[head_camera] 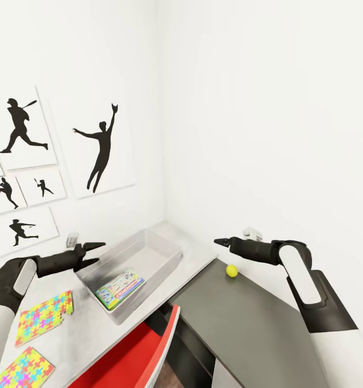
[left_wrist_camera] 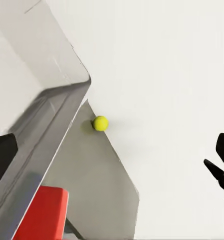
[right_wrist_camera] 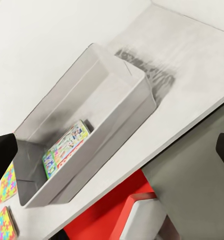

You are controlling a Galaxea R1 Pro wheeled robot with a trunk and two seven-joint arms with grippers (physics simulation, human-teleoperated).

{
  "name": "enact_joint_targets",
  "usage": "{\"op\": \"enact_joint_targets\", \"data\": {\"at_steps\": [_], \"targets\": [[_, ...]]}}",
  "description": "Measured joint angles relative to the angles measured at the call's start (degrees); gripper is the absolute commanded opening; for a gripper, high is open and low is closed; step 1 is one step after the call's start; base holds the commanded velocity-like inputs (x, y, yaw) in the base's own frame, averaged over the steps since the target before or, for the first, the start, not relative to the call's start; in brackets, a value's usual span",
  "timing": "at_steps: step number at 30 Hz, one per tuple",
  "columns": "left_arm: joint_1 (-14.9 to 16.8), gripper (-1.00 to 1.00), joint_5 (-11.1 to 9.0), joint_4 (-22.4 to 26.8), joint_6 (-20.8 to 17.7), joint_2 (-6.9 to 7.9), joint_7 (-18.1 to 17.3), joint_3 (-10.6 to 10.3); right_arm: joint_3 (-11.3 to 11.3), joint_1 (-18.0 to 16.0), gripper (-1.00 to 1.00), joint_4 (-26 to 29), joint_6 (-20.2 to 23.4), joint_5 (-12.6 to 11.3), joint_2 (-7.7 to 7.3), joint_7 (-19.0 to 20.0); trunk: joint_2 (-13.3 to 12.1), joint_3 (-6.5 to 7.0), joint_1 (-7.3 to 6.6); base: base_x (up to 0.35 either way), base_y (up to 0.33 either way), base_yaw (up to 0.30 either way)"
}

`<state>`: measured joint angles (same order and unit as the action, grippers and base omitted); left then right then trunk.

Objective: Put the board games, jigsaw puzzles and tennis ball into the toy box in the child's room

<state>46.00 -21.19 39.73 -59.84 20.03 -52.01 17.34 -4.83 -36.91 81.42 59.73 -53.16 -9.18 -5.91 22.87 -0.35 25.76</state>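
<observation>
Toy box [head_camera: 149,253] standing on the light-grey surface [head_camera: 89,328] near the room corner, one board game [head_camera: 120,289] lying flat inside at its near end. Two jigsaw puzzles [head_camera: 44,317] [head_camera: 24,369] flat on the surface, apart from the box on its left. Tennis ball [head_camera: 232,270] resting on the lower dark shelf unit [head_camera: 246,323], near the wall. Left end effector [head_camera: 95,253] released, empty, poised at the box's left rim. Right end effector [head_camera: 220,242] above the ball, nothing visibly held; open or clenched cannot be told. Red chair [head_camera: 132,355] below the surface edge.
</observation>
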Motion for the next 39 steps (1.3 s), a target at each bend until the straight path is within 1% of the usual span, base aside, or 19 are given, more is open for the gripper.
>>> {"op": "enact_joint_targets", "data": {"at_steps": [1,2,3,4,5,6,8,11,12,14,17,22,24,26,27,31,34,37,39], "targets": [[0.0,1.00,0.1,0.3,0.0,1.23,-3.3,-1.0,0.3,0.1,1.00,0.1,0.2,0.0,-0.05,0.1,0.0,0.04,0.00,0.000,0.000,-0.063],[0.0,1.00,0.2,0.4,0.0,1.90,-4.8,-1.5,0.6,0.1,1.00,0.2,0.2,0.0,-0.08,0.1,0.0,0.09,0.00,0.000,0.000,-0.083],[-0.1,1.00,0.3,0.5,0.2,3.23,-7.5,-2.6,1.3,0.3,1.00,0.4,0.2,-0.1,-0.12,0.2,0.0,0.15,0.00,0.000,0.000,-0.090],[-0.2,1.00,0.3,0.6,0.3,3.96,-8.7,-3.1,1.7,0.4,1.00,0.7,0.2,-0.1,-0.11,0.2,0.0,0.21,0.00,0.000,0.000,-0.101],[-0.3,1.00,0.4,0.7,0.5,5.27,-10.8,-3.9,2.5,0.8,1.00,1.2,0.2,-0.2,-0.11,0.3,0.0,0.29,0.00,0.000,0.000,-0.105],[-0.4,1.00,0.4,0.7,0.6,5.97,-11.8,-4.3,2.8,1.0,1.00,1.6,0.2,-0.2,-0.10,0.5,0.0,0.36,0.00,0.000,0.000,-0.110],[-0.7,1.00,0.5,0.8,1.1,8.25,-14.9,-5.0,3.5,2.4,1.00,3.2,0.2,-0.3,-0.11,1.1,0.0,0.52,0.00,0.000,0.000,-0.120],[-1.4,1.00,0.6,0.8,1.9,10.59,-17.6,-5.4,4.0,4.4,1.00,4.9,0.1,-0.5,-0.10,2.6,0.0,0.76,0.00,0.000,0.000,-0.133],[-1.9,1.00,0.6,0.8,2.3,11.63,-19.3,-5.5,4.4,5.3,1.00,5.7,0.1,-0.6,-0.11,3.8,0.0,0.85,0.00,0.000,0.000,-0.139],[-2.5,1.00,0.7,0.8,3.2,12.91,-22.1,-5.6,5.1,6.8,1.00,6.7,0.0,-0.7,-0.14,6.1,0.0,1.01,0.00,0.000,0.000,-0.142],[-3.7,1.00,0.7,0.8,5.2,14.04,-25.8,-5.7,6.9,8.9,1.00,7.3,0.0,-1.0,-0.11,9.6,0.0,1.26,0.00,0.000,0.000,-0.144],[-6.2,1.00,0.8,0.8,8.8,14.96,-31.5,-5.7,9.4,12.7,1.00,7.8,-0.4,-1.2,0.14,15.9,0.0,1.68,0.00,0.000,0.000,-0.147],[-7.2,1.00,0.9,0.8,10.1,15.21,-34.0,-5.7,10.3,14.6,1.00,8.0,-0.6,-1.2,0.15,18.2,0.0,1.85,0.00,0.000,0.000,-0.148],[-8.7,1.00,1.1,0.8,12.1,15.84,-37.3,-5.7,12.0,17.6,1.00,9.1,-1.1,-1.1,0.31,21.5,0.0,2.01,0.00,0.000,0.012,-0.148],[-9.2,1.00,1.1,0.8,12.7,16.04,-37.8,-5.7,12.4,18.5,1.00,9.3,-1.5,-1.2,0.36,22.5,0.0,2.10,0.00,0.000,0.073,-0.148],[-12.2,1.00,1.1,0.7,16.0,17.02,-37.8,-5.7,14.0,25.5,1.00,10.0,-7.2,-0.8,0.52,30.0,0.0,2.43,0.00,0.000,0.175,-0.150],[-14.1,1.00,1.1,0.7,17.8,17.01,-37.8,-5.8,14.3,31.5,1.00,10.1,-14.5,0.0,0.41,37.5,0.0,2.67,0.00,0.000,0.193,-0.167],[-15.0,1.00,1.1,1.0,18.9,17.17,-37.8,-6.2,14.4,36.0,1.00,10.1,-20.0,0.3,0.16,43.5,0.0,2.92,0.00,0.000,0.070,-0.190],[-15.2,1.00,1.0,1.2,19.2,17.33,-37.8,-6.3,14.5,37.8,1.00,10.1,-21.7,0.4,0.17,46.2,0.0,3.05,0.00,0.000,0.042,-0.201]]}}
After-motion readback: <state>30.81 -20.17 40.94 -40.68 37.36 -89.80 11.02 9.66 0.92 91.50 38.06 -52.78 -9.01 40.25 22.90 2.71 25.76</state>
